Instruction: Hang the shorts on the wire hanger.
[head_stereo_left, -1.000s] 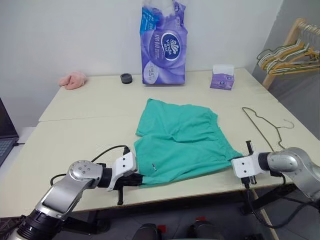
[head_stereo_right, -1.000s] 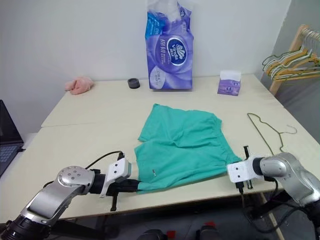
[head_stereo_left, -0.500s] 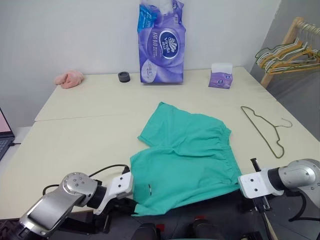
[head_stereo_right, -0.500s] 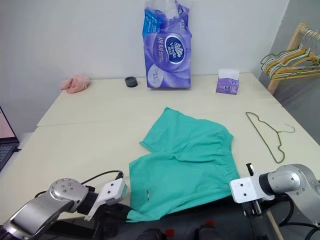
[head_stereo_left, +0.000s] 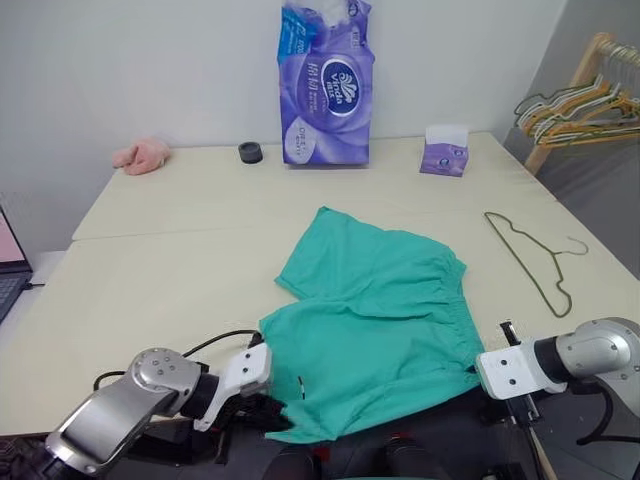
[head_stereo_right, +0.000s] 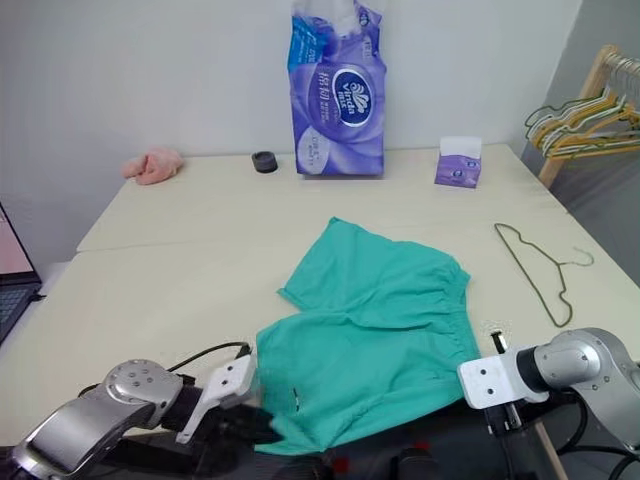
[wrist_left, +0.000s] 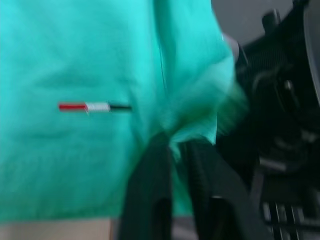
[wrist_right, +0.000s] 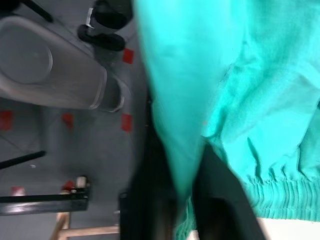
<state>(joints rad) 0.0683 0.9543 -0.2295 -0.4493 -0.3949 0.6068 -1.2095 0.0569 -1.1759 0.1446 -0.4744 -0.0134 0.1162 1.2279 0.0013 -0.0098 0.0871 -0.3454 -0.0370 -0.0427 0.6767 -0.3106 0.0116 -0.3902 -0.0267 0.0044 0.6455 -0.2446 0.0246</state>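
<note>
The shorts lie spread on the desk, near its front edge, with their lower hem drooping over that edge. The left wrist view adds a small red, white and black tag on the cloth, and a fold of hem pinched between the left tool's two black fingers. In the right wrist view the right tool's fingers close on a hanging fold beside the gathered waistband (the floor lies below it). From the head, the left tool sits at the lower left corner of the shorts and the right tool at the lower right one. One hanger lies flat on the desk, well right of the shorts. Farther back stand one purple tissue pack, one small purple box, one dark ring and one pink cloth. A bunch of hangers hangs at far right.
</note>
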